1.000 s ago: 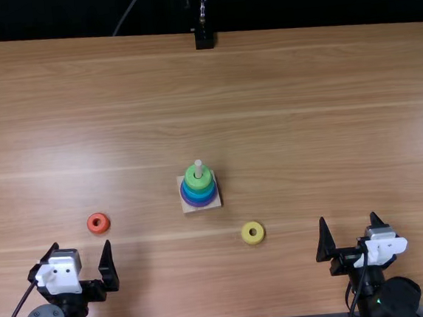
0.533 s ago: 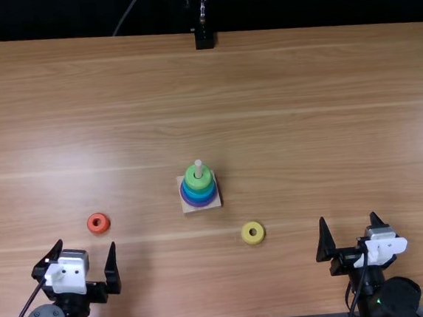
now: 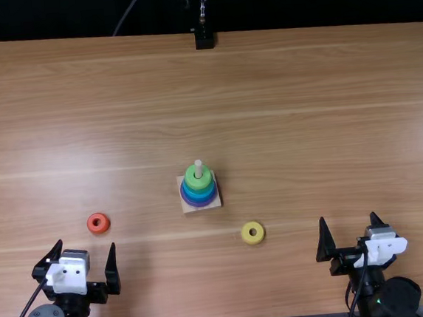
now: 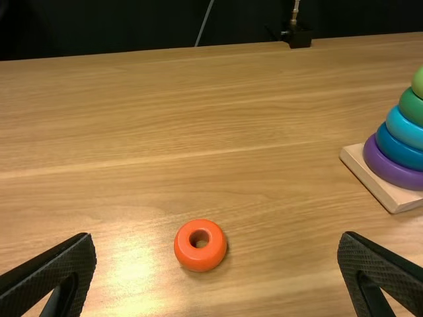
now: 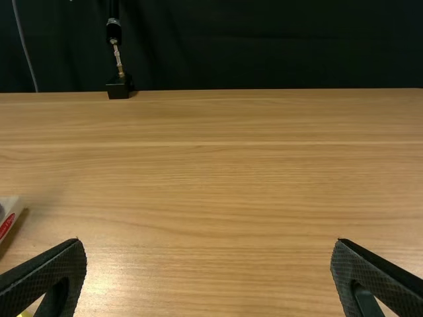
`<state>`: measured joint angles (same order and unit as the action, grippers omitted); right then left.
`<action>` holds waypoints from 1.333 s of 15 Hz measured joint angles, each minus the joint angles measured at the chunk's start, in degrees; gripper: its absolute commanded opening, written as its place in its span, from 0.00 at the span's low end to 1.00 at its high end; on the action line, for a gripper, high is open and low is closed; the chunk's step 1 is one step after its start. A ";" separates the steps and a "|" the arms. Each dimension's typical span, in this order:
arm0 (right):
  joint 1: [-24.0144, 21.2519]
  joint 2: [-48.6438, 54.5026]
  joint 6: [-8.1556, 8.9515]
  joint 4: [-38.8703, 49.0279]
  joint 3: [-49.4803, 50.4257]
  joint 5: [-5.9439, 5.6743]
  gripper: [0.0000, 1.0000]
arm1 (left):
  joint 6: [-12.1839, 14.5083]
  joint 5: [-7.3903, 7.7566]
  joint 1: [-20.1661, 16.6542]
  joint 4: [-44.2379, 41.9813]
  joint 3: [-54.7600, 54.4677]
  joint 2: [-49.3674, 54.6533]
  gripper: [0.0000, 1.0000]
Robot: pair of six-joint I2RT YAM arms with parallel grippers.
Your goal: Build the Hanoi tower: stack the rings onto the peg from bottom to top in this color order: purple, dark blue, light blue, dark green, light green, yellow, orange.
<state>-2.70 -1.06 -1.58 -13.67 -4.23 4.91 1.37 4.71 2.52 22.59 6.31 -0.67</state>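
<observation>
My left gripper (image 3: 86, 254) stands open near the table's front left, just short of the orange ring (image 3: 98, 223). My right gripper (image 3: 348, 226) is open at the front right, right of the yellow ring (image 3: 253, 233), which lies flat. At mid-table the peg (image 3: 198, 168) rises from its square base, with a light green ring (image 3: 198, 177) on top of the stack. In the left wrist view, purple (image 4: 390, 165), dark blue, light blue, dark green and light green rings sit in that order upward; the orange ring lies on the table ahead of the left gripper (image 4: 217, 247).
A black stand (image 3: 204, 39) with a metal stem is at the table's far edge. The wooden base (image 3: 201, 208) lies between the two arms, farther from the front edge than both grippers.
The left gripper has shifted slightly to the right and turned a little, still open. The right arm, the stack and the loose rings are where they were.
</observation>
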 measured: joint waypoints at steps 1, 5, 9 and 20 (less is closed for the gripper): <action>0.02 0.00 0.00 0.02 0.00 -0.02 1.00 | 0.02 0.02 0.00 0.02 0.00 -0.02 1.00; 0.02 0.00 -0.02 -0.02 0.00 0.02 1.00 | 0.11 0.04 0.00 0.02 0.00 -0.02 1.00; 0.02 0.00 0.00 0.00 0.00 0.00 1.00 | 0.11 0.02 0.00 0.02 0.00 0.00 1.00; 0.02 -1.27 0.20 -2.60 -9.07 0.09 1.00 | 0.13 0.02 0.00 0.02 0.00 0.00 1.00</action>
<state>-2.68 -2.33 -1.39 -16.27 -13.30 4.99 1.50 4.73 2.52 22.61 6.31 -0.67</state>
